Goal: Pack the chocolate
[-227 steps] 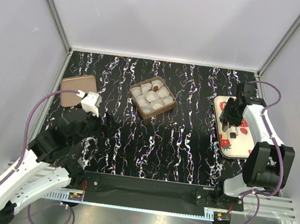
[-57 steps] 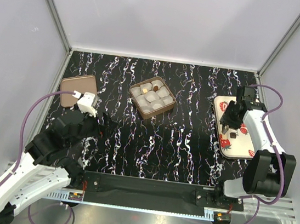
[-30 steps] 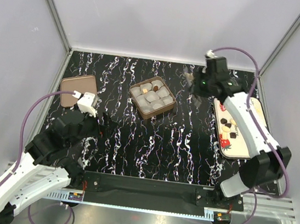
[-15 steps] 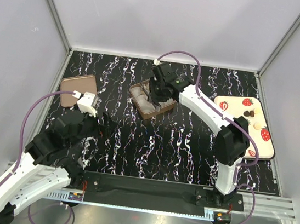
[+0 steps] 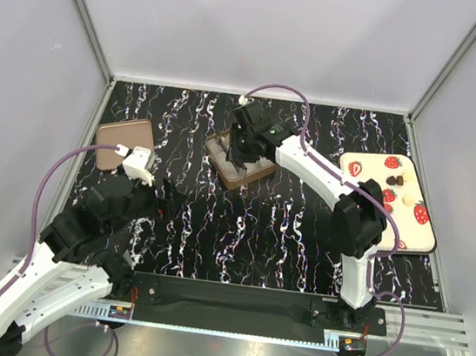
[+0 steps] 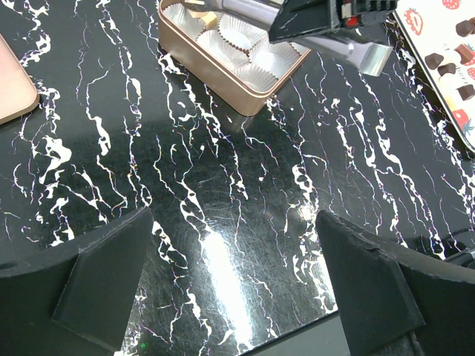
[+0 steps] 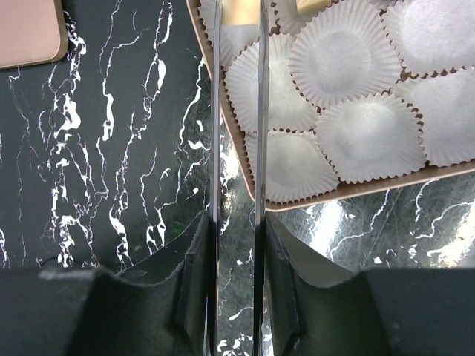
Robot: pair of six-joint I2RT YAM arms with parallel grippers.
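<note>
Box [image 5: 247, 176] under right arm [image 5: 310, 166], lid [image 5: 120, 143] far left, chocolate [image 5: 400, 179] on tray [image 5: 420, 239] far right

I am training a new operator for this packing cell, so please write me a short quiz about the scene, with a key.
1. True or false: the left gripper is open.
2. The right gripper reaches over: A the lid, B the box, C bare table.
3. Where does the unpacked chocolate lie?
Key: 1 true; 2 B; 3 on the strawberry tray.
</note>
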